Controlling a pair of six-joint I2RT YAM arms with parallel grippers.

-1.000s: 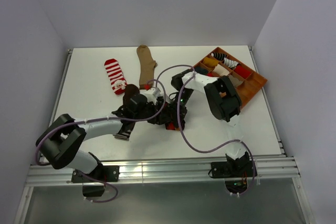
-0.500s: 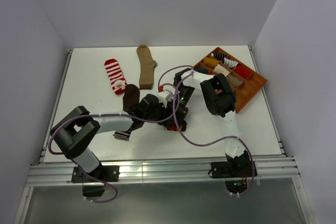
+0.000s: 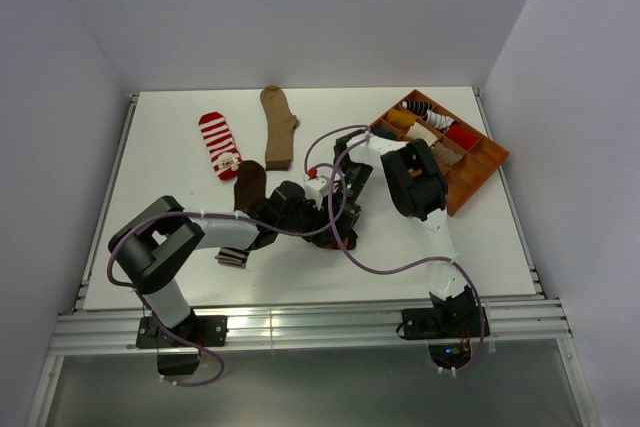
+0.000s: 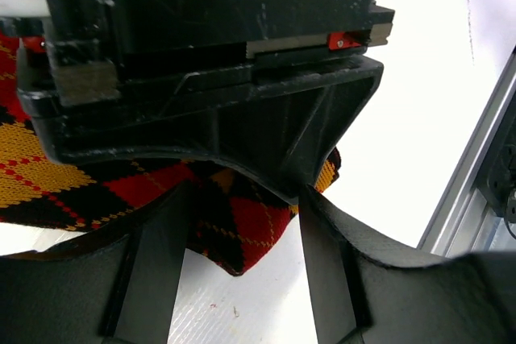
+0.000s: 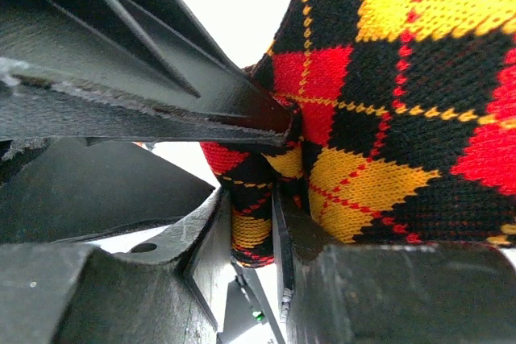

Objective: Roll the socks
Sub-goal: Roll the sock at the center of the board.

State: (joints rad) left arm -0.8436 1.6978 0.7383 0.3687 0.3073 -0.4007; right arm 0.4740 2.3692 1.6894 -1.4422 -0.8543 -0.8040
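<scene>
Near the middle of the white table (image 3: 490,237), we see the two arms meet over the diamond sock (image 5: 387,54). It is black with red and yellow diamonds. The right claw (image 5: 251,199) is squeezed tight on a bunched-up fold of that sock. The left claw (image 4: 242,199) is spread wide. The sock's end lies between its fingers (image 4: 157,255), and we do not see them pinch it. The right claw's black body sits just over the left claw.

Farther back on the table, the red-and-white sock (image 3: 218,143) and the tan sock (image 3: 277,129) lie flat. The brown sock (image 3: 248,183) lies just beside the left arm. On the right side sits an orange tray (image 3: 487,162) with rolled socks (image 3: 462,133) in its boxes.
</scene>
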